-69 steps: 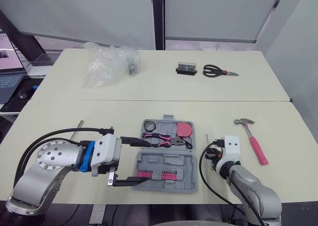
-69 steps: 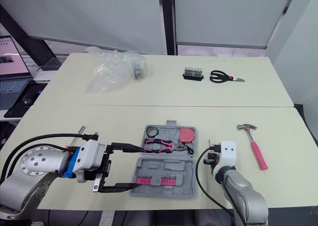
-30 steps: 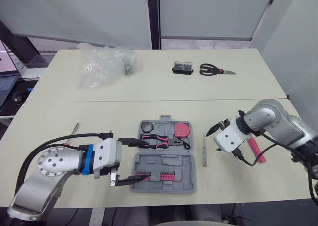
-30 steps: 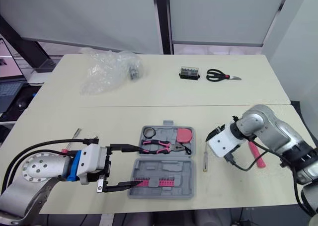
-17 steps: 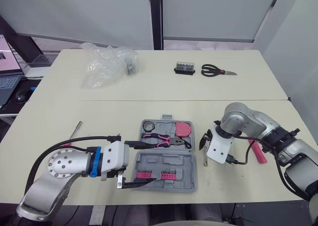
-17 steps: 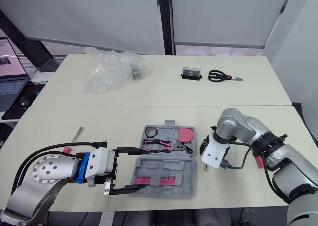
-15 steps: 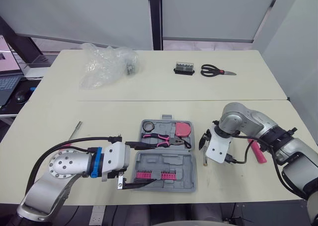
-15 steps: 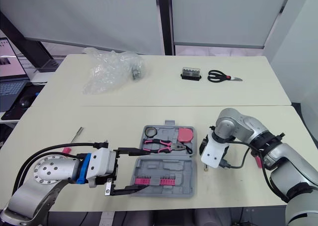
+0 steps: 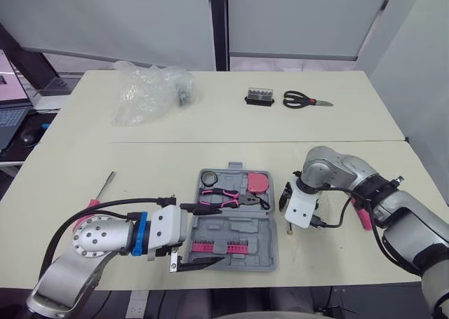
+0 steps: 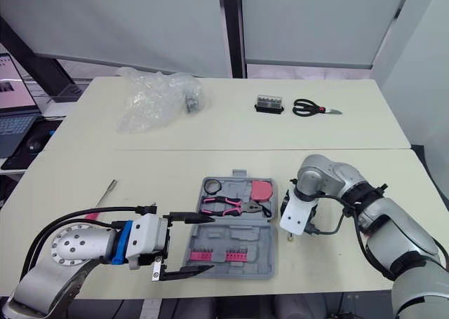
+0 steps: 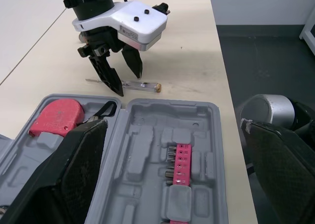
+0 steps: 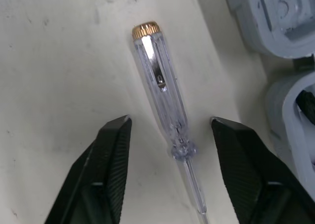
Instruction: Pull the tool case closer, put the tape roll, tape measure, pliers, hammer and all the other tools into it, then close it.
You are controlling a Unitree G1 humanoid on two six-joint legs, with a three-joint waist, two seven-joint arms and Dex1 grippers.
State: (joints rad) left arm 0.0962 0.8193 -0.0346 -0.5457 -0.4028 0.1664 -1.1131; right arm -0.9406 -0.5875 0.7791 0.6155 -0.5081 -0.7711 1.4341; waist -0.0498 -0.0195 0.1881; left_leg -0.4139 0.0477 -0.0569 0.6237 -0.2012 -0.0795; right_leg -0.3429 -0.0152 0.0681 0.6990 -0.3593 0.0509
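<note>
Since a couple of seconds ago my right arm has swung in from the near edge of the bench, and the right jaws now hang point-down over the clear-handled screwdriver (image 12: 160, 93), released, one finger on each side of it and neither touching. That puts me a drop and a squeeze away from picking it up, by my reckoning.

It lies flat on the bench just right of the tool case (image 9: 238, 228), which sits open in front of me with the pliers (image 9: 224, 196), tape measure (image 9: 260, 184) and tape roll (image 9: 209, 177) already in the far half. The left jaws are released too, spread wide at the case's left edge, grasping nothing.

Waiting outside the case are the hammer (image 9: 365, 219) behind my right forearm, a second screwdriver (image 9: 106, 181) at the left, and the scissors (image 9: 305, 102) and bit box (image 9: 259, 96) far off. What crowds me is the case wall, near my left-hand finger.
</note>
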